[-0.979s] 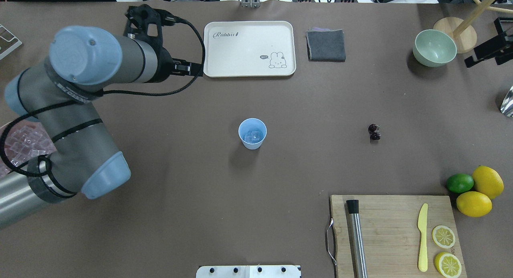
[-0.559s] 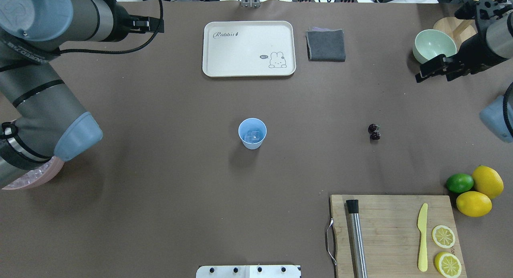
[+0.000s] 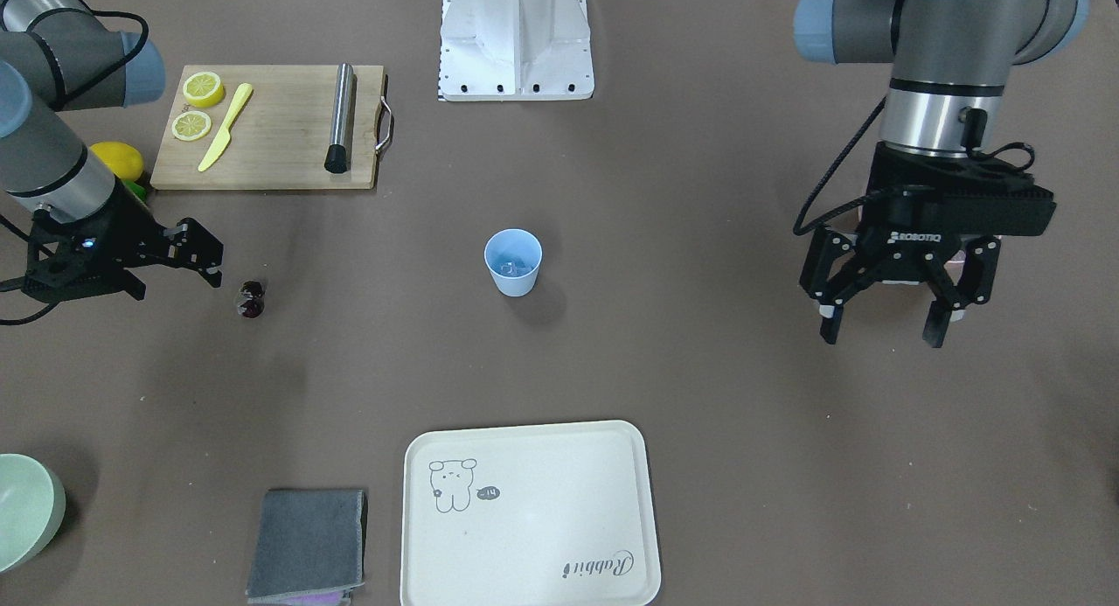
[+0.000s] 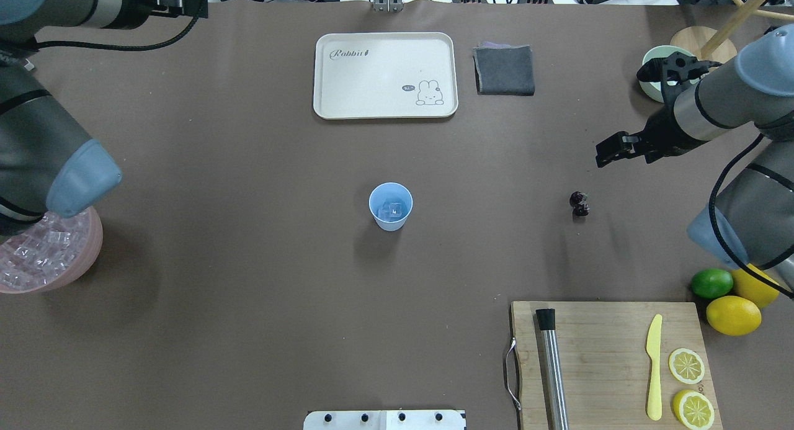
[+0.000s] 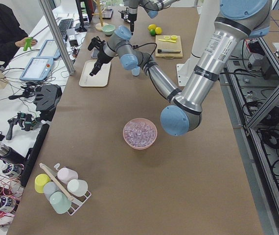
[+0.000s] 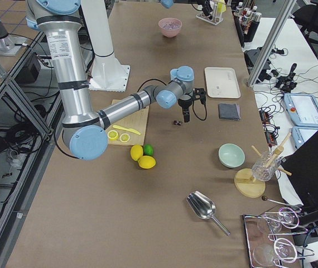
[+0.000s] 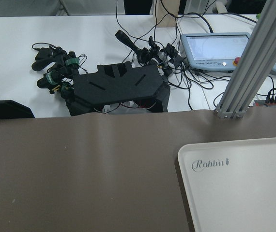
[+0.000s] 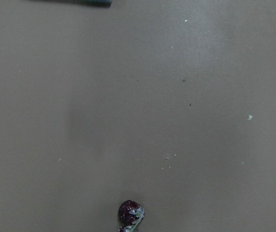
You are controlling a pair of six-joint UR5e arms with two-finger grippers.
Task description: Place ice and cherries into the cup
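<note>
Status at inspection: the cup point(image 4: 389, 225) stands upright at mid-table, well apart from both arms, with a few cubes of ice point(image 4: 392, 210) lying in its bottom. More of the same cubes fill the pink bowl point(image 4: 93, 247) well in from the table edge on the robot's left, partly under the left arm's elbow. The cherries point(image 4: 579, 204) lie on the bare table on the robot's right, well apart from the cup and outside it. The right gripper point(image 3: 203, 254) hangs above the table near the cherries without touching them; its jaws stand apart and nothing is between them. The right wrist view looks down on the fruit at its lower edge, with no finger in sight. The left gripper point(image 3: 881, 337) hangs above the table on the robot's left, pointing down, fingers spread wide and empty. On the far side of the table from the robot sit a cream tray point(image 4: 384, 104) and a folded grey cloth point(image 4: 504, 70) beside it. A pale-green bowl point(image 3: 26, 510) sits at the far right corner. The cutting board point(image 4: 602, 349) on the near right carries a steel cylinder point(image 4: 552, 368), a yellow knife point(image 4: 654, 368) and two lemon slices point(image 4: 686, 366); two lemons point(image 4: 734, 315) and a lime point(image 4: 711, 283) lie just beside it.
</note>
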